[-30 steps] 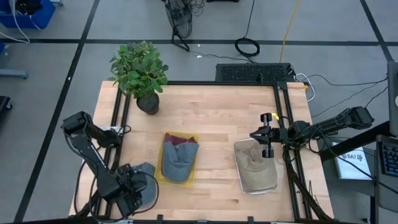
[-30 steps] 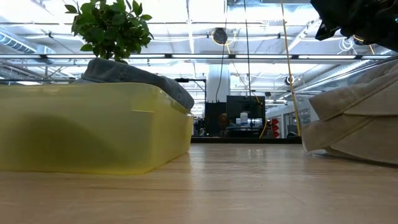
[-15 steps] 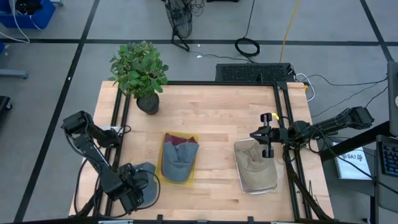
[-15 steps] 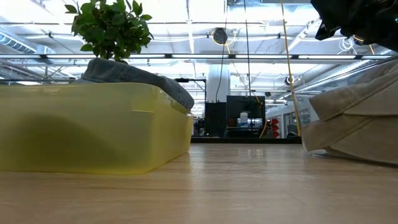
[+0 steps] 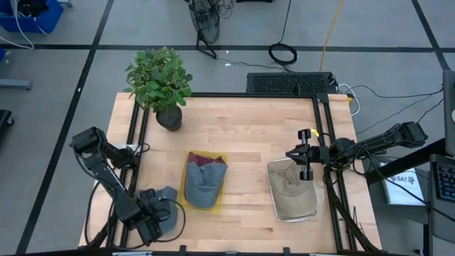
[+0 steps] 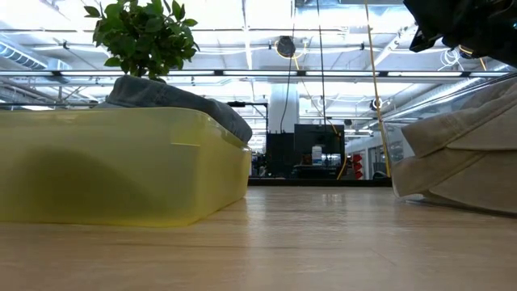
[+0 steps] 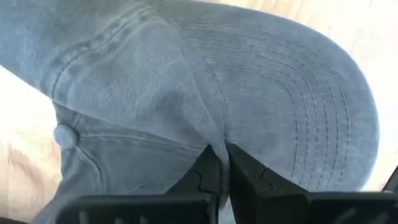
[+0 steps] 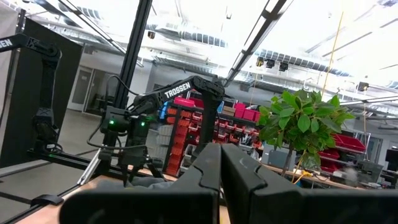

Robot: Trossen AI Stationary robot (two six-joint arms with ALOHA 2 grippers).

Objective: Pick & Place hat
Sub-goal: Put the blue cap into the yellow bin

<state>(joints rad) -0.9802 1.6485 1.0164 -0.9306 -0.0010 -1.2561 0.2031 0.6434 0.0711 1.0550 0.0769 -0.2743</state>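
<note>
A grey-blue hat (image 5: 166, 204) lies on the wooden table near its front left corner, and it fills the left wrist view (image 7: 186, 81). My left gripper (image 5: 155, 215) is down on it from the near-left side and shut on its cloth. My right gripper (image 5: 306, 163) hangs shut and holding nothing above the far edge of a beige hat (image 5: 290, 190) that rests in a clear tray (image 5: 313, 210) at the right. In the low view the right gripper (image 6: 460, 24) shows at the top right. My left gripper pinches a raised fold of the hat's crown cloth (image 7: 211, 140) between its two fingers, beside where the crown meets the stitched brim (image 7: 311, 106). The fingers point straight down at the table's near-left side. The hat lies on the table, its cloth puckered at the fingers.
A yellow tray (image 5: 186, 203) at the table's middle holds a grey hat (image 5: 205, 183) and a maroon one (image 5: 207, 161). A potted plant (image 5: 159, 82) stands at the far left corner. Black rails (image 5: 323, 121) run along the table's sides.
My left gripper has shut on the grey-blue hat, gathering its crown cloth into a fold. The hat has drawn in slightly toward the gripper and stays on the table.
</note>
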